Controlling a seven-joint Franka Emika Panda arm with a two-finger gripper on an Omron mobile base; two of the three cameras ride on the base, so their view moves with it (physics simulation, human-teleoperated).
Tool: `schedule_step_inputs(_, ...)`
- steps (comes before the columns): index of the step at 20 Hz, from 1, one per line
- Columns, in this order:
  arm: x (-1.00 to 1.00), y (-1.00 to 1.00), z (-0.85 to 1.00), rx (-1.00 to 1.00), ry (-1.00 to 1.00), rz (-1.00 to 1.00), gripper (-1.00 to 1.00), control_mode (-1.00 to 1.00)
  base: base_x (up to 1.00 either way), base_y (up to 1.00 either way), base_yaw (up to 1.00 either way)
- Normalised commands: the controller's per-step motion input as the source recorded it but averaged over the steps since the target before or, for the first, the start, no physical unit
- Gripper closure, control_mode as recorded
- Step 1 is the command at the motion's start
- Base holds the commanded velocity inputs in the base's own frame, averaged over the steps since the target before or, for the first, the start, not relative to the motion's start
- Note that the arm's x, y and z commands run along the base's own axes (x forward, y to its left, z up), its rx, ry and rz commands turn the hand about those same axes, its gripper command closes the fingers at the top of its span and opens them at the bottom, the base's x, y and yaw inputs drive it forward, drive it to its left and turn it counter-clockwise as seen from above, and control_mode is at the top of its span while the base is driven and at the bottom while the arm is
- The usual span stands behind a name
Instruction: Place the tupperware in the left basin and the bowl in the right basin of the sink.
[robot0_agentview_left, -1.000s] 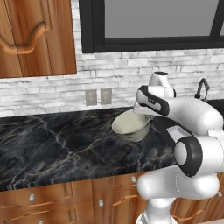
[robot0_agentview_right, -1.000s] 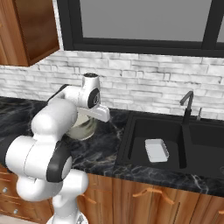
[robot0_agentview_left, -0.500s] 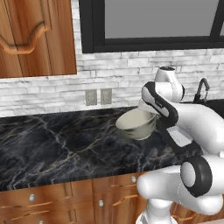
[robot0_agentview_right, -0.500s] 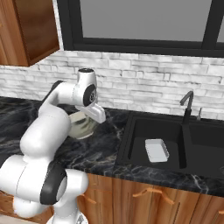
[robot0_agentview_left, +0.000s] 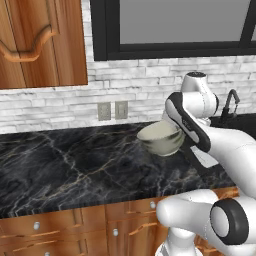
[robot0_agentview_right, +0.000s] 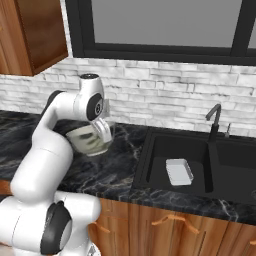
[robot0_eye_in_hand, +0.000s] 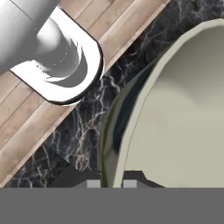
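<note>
I have the gripper clenched on the rim of the bowl, one finger inside the wall and one outside, as the hand view shows. The bowl is lifted off the black marble counter and tilted, hanging just left of the sink; from the left base view it sits to the left of my hand, above the counter's far right part.

The tupperware lies flat on the floor of the left basin, toward its right side, near the divider. The right basin is beyond that, partly cut off by the edge of the right base view. The black gooseneck faucet rises at the far rim, about over the divider, between the two basins; it stands well to the right of the bowl and apart from it.

Around: a white brick backsplash behind the counter, a dark-framed window above the sink, a wooden wall cabinet at upper left, and wooden drawers below the counter.

Counts: one bowl, one tupperware, two basins, one faucet, two wall outlets side by side on the backsplash left of the bowl.
</note>
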Motion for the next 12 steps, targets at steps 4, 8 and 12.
schedule_step_inputs(4,-0.09,0.04,0.21,0.00,0.00,-0.28,1.00,-1.00,0.00,0.00,0.00)
schedule_step_inputs(8,-0.20,0.04,0.14,0.00,-0.05,-0.30,1.00,-1.00,0.00,0.00,0.00)
schedule_step_inputs(12,-0.34,0.04,0.02,0.00,-0.12,-0.29,1.00,-1.00,0.00,0.00,0.00)
